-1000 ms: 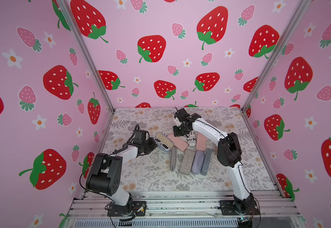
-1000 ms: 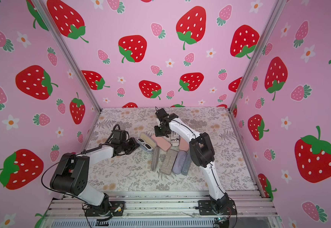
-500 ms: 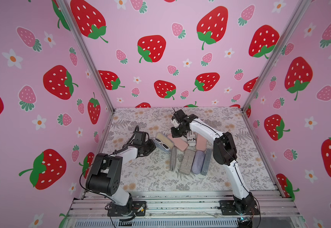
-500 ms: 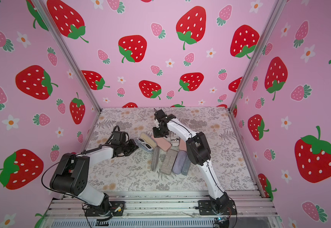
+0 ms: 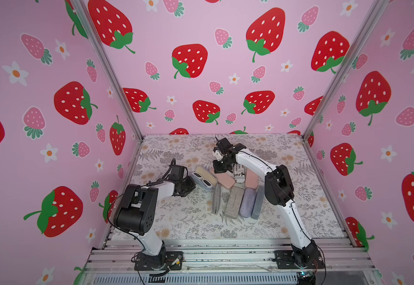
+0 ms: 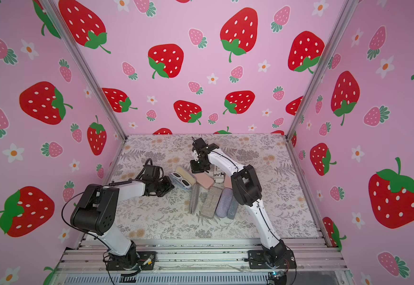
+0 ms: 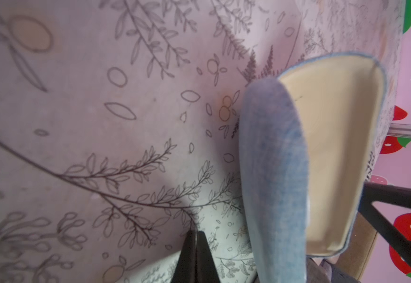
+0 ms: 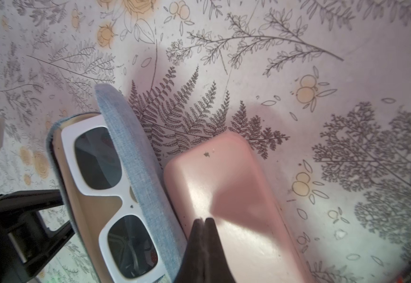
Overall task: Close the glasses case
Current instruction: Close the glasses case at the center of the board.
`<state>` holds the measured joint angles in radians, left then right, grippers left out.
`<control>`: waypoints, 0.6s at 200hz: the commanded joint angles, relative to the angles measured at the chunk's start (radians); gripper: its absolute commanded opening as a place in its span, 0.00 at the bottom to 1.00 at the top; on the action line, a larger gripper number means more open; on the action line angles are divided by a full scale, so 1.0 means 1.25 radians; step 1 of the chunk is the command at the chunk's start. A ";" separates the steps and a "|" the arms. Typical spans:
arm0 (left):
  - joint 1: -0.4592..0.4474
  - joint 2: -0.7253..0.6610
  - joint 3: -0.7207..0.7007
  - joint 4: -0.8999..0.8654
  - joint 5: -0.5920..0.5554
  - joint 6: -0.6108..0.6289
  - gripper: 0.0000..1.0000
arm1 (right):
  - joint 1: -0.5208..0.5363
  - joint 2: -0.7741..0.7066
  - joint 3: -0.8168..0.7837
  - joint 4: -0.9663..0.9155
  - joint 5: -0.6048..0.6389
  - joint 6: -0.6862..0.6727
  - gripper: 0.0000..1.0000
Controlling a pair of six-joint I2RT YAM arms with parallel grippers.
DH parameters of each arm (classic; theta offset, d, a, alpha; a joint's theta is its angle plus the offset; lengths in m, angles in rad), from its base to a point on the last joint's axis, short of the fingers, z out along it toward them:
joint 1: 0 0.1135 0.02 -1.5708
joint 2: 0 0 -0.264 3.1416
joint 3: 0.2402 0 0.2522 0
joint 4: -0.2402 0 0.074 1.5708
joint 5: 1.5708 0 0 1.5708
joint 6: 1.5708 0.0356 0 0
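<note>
Presently the glasses case (image 5: pixel 202 178) lies open on the worktop (image 5: pixel 176 222), left of the cluster of closed cases. White sunglasses (image 8: pixel 116 196) are seated in its tray, and its lid (image 8: pixel 136 171) stands up along the far long edge, just beside a pink case (image 8: pixel 224 196). My left hand (image 7: pixel 196 236) is pinched fully together and holds nothing, set low at the outer flank of the tray. My right hand (image 8: pixel 203 223) is likewise pinched together and empty, poised over the pink case directly behind the lid's denim back. I judge the step in hand to be tipping the lid over. My right fingertips should meet the lid high on its back, near mid-length, then follow its arc toward my left hand and press down until it seats. My left hand should serve as a stop so the tray does not slide, and the pink case should not be dragged along. Several items are not verifiable. The hinge and any catch are out of sight. I cannot tell whether my left hand actually touches the tray, or whether my right fingertips touch the lid or the pink case. The temples of the sunglasses are hidden under the frame, so I cannot confirm they sit low enough to clear the lid. The left wrist view is blurred at close range and cuts off one end of the case.
</note>
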<state>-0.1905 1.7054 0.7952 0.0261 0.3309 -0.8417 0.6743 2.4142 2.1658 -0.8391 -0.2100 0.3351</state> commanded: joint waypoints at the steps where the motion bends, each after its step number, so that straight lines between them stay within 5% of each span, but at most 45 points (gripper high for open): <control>1: -0.005 0.025 0.042 0.006 0.009 0.006 0.00 | 0.007 0.029 0.028 -0.029 -0.018 -0.008 0.01; 120: -0.036 0.087 0.120 0.005 0.024 0.003 0.00 | 0.036 0.053 0.050 -0.038 -0.060 -0.015 0.01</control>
<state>-0.2184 1.8057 0.9012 0.0452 0.3508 -0.8410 0.6983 2.4557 2.2108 -0.8543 -0.2508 0.3290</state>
